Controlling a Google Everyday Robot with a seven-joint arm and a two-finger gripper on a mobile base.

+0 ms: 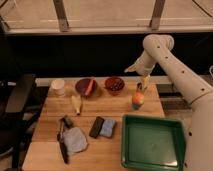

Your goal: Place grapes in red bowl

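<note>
Nearest the camera, in the lower right of the frame, sits a green tray (151, 119) on the wooden table (50, 159).

Above it, at the right middle of the frame, the claw (143, 86) hangs pointing down from the white arm (176, 70), which bends in from the right edge. It holds nothing that can be made out. Whether it is set wide or narrow, I cannot tell. Its tip is just above and slightly right of an orange-yellow round fruit (138, 100) that stands near the table's right edge. Whether the two touch cannot be told.

Just left of the claw, at the back of the table, stands the red bowl (115, 79). The grapes (115, 86) lie inside it as a dark clump, apart from the claw.

Further left is a darker bowl (80, 86) with an orange carrot (90, 88) leaning in it. Beyond that, toward the upper left of the table, is a white cup (58, 86). A pale yellow piece of food (76, 104) lies in front of the darker bowl.

Toward the middle, left of the tray, a black block (96, 127) and a blue sponge (107, 127) lie side by side. In the lower left are a grey-blue cloth (75, 140) and a black-handled tool (63, 146) beside it. A dark chair (18, 98) stands off the table's left side.
</note>
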